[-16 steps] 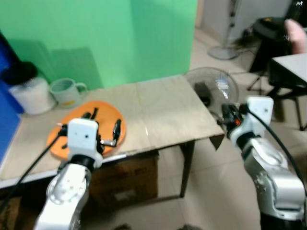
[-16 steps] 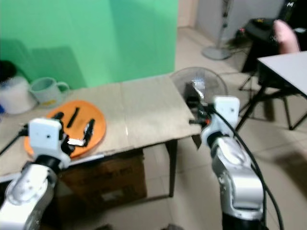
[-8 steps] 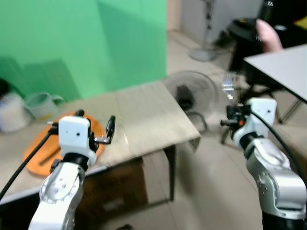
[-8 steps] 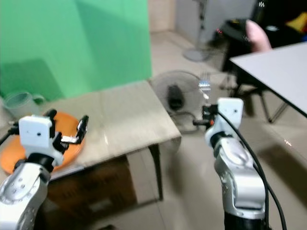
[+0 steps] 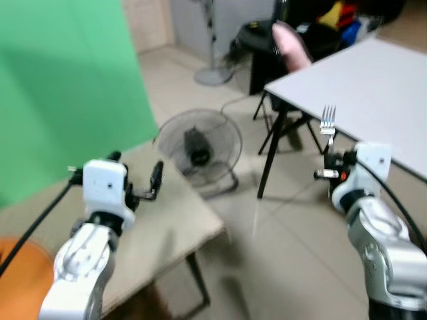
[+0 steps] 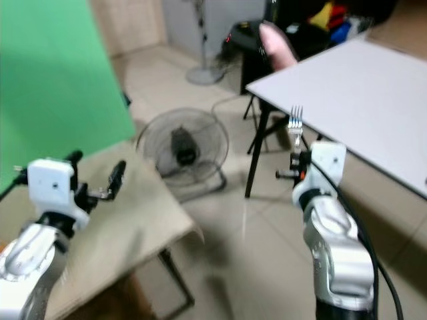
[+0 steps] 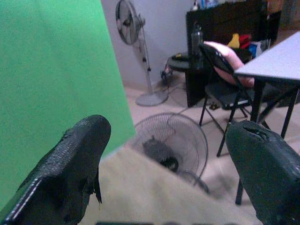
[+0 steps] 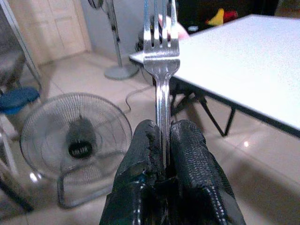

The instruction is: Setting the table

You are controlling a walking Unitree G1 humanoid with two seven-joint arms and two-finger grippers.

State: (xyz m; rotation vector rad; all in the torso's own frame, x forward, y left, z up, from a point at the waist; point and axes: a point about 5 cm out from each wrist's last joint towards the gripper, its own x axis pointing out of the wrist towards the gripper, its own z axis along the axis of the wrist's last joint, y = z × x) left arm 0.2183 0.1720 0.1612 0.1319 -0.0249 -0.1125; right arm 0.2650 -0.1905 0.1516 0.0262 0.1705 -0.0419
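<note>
Holding a shiny silver metal fork (image 8: pixel 160 56), the right gripper (image 8: pixel 165 154) has its two black fingers (image 8: pixel 190 159) pressed tight on the handle. The fork stands straight up out of the fingers, with its prongs on top. Past the prongs is a flat white desk (image 5: pixel 373 87) on dark legs. A pink thing on a black chair (image 5: pixel 288 44) shows at the far edge of that desk.

The left gripper (image 7: pixel 173 159) has its fingers (image 7: pixel 75 154) wide apart with nothing between them. Below them lies a brown cardboard-covered desk (image 5: pixel 160 227). A round black floor fan (image 7: pixel 172 145) sits on the tiled floor (image 5: pixel 280 253) beyond these fingers, and a green wall (image 7: pixel 51 70) stands to one side.
</note>
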